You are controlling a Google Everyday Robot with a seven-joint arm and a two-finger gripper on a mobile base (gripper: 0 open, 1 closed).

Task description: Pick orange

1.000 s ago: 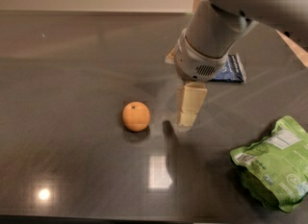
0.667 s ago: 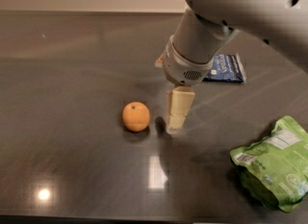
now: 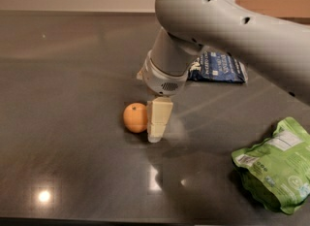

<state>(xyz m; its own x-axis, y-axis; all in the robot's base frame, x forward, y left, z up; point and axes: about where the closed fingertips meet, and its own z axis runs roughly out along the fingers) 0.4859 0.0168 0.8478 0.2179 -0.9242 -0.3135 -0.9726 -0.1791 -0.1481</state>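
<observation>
Claw (image 3: 154, 134) pointing straight down, just beside orange (image 3: 135, 117).

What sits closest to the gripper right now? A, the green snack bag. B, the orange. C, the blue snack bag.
B: the gripper is down low, right beside the orange, while the blue bag lies farther back and the green bag lies near the right edge.
</observation>
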